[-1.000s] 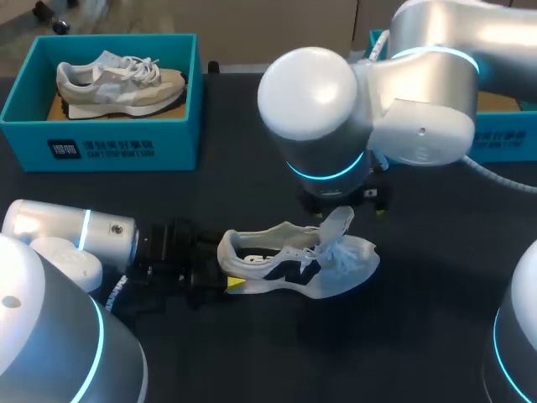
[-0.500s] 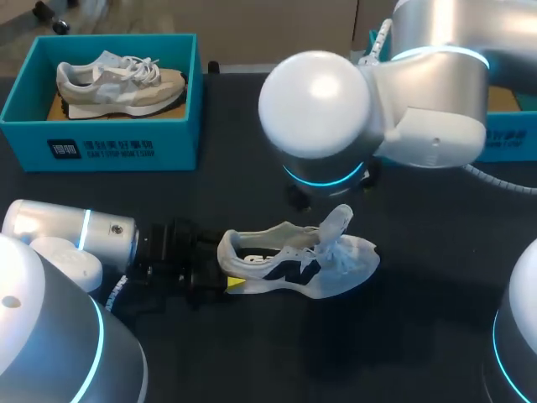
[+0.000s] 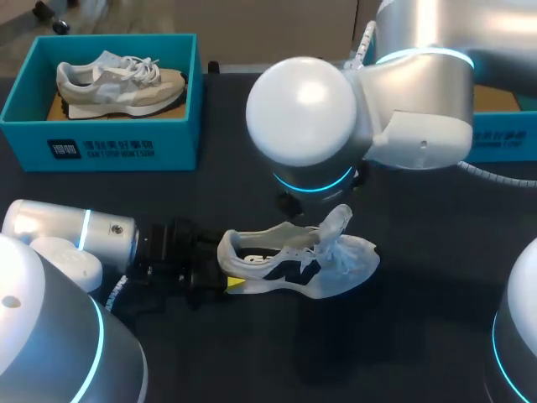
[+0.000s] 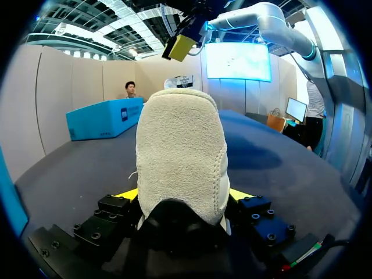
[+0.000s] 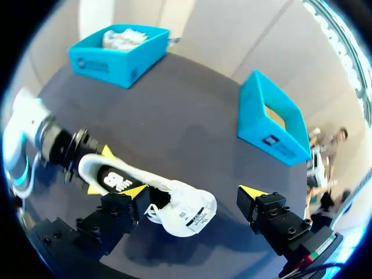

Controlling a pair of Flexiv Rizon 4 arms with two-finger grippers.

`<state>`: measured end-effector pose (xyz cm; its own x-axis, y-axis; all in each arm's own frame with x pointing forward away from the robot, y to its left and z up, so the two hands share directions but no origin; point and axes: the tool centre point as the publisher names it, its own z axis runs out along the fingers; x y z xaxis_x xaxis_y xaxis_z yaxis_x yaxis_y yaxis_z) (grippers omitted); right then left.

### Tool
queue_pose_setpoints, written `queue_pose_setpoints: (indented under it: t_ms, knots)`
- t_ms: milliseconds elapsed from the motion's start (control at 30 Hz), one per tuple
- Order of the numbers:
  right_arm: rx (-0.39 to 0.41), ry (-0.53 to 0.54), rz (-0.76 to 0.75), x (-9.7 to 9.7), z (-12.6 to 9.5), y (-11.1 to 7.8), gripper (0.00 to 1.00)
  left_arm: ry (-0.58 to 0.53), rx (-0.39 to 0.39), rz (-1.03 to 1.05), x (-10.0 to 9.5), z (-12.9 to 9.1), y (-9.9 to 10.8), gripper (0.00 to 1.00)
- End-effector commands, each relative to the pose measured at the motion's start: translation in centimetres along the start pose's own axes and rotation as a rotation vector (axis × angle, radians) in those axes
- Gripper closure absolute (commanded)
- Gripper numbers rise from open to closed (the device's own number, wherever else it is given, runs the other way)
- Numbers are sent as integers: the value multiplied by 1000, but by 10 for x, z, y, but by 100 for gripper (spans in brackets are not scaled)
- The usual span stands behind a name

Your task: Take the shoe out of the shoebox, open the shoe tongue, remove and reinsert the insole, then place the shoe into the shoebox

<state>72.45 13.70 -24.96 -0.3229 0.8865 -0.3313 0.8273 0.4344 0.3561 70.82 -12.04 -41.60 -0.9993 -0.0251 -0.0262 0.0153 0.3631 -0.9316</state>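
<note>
Sneaker [image 3: 294, 260] heel clamped between left gripper [image 4: 183, 195] fingers; right gripper [image 5: 195, 192] fingers spread wide, sneaker's laces below them.

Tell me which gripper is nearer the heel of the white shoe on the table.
Left. The left gripper is shut on the heel; the right gripper hangs open above the shoe, over its laces, touching nothing.
</note>
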Motion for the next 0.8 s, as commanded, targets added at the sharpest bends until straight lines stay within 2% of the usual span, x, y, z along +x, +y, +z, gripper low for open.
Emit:
queue_pose_setpoints:
  t_ms: [33, 133, 200, 233, 267, 300, 367, 400, 600, 800]
  knots:
    - [-60, 84, -440, 7, 0, -1, 0, 2, -4, 0, 0, 1, 0, 100]
    - [-44, 124, -595, 11, -2, 3, 0, 2, -4, 0, 0, 1, 0, 100]
    - [-65, 161, -701, 12, -3, 6, 0, 2, -4, 0, 0, 1, 0, 100]
    - [-46, 164, -743, 13, -4, 8, 2, 2, -4, 0, 0, 1, 0, 100]
    - [-51, 174, -783, 13, -5, 9, 13, 2, -4, 0, 0, 1, 0, 100]
    - [-60, 185, -824, 13, -6, 11, 48, 2, -4, 0, 0, 1, 0, 100]
    - [-67, 204, -906, 14, -8, 14, 67, 2, -4, 0, 0, 1, 0, 100]
    - [-74, 214, -950, 15, -9, 14, 99, 2, -4, 0, 0, 1, 0, 100]
    - [-149, 279, -1186, 23, -13, 16, 100, 2, -4, 0, 0, 1, 0, 100]
    - [-198, 295, -1310, 27, -15, 17, 100, 2, -4, 0, 0, 1, 0, 100]
